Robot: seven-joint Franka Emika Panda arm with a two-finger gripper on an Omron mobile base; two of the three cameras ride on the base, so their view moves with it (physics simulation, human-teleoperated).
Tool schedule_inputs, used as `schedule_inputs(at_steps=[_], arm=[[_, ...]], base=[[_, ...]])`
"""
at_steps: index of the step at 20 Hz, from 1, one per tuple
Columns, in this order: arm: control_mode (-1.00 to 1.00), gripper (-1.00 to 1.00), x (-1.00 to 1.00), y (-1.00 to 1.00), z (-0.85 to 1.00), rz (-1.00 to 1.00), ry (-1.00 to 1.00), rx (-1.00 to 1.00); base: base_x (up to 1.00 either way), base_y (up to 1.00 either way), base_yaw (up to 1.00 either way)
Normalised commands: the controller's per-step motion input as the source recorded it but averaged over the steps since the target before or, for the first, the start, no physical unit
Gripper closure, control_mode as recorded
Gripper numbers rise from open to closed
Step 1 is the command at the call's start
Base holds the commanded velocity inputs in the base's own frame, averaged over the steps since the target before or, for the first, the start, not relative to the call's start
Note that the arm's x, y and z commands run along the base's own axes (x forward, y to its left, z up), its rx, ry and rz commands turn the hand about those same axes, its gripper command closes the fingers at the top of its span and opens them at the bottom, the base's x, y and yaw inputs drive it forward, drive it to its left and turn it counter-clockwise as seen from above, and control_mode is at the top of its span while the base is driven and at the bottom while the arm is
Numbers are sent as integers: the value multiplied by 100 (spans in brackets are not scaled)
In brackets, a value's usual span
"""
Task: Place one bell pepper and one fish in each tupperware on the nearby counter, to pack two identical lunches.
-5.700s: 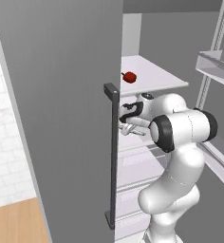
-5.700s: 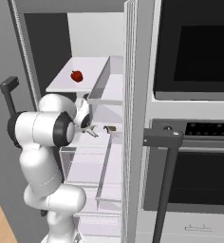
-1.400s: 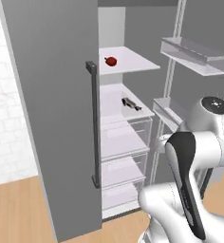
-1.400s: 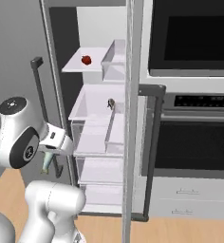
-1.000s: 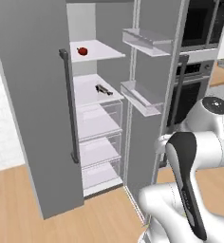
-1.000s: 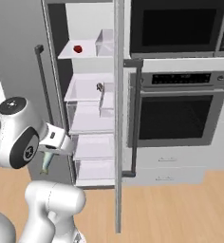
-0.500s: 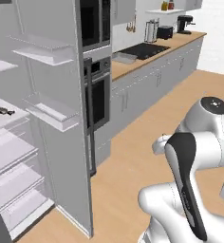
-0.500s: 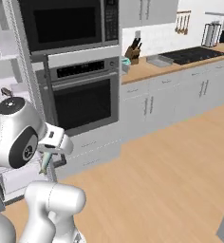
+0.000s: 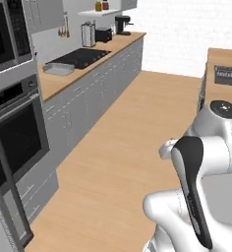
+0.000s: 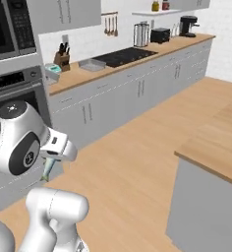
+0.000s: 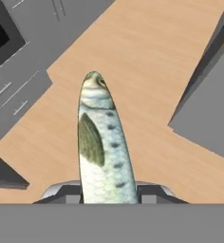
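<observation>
A silvery-green fish points head-first away from the hand, and my gripper is shut on its body, one dark finger on each side. In the right base view the gripper hangs under the white forearm at the left, with the fish as a pale green sliver below it. The counter runs along the far wall under the white tile; in the left base view the counter is at the upper left. The bell pepper is out of view, but the tupperware is in view on the counter.
A black stovetop sits in the counter beside the shallow grey tupperware, a knife block, a toaster and a coffee maker. A wall oven stands at the left. An island stands at the right across open wooden floor.
The base has turned, so both base views swung from the open fridge past the wall oven to the floor and the long counter. The fish stays in the gripper.
</observation>
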Motion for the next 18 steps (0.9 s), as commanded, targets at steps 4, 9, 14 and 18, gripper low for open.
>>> schedule_inputs(at_steps=[4, 9, 14, 18], arm=[[100, 100, 0, 0, 0, 0, 0, 0], [100, 100, 0, 0, 0, 0, 0, 0], [100, 100, 0, 0, 0, 0, 0, 0], [100, 100, 0, 0, 0, 0, 0, 0]], base=[[100, -3, 0], [100, 11, 0], [100, 44, -1], [100, 20, 0]])
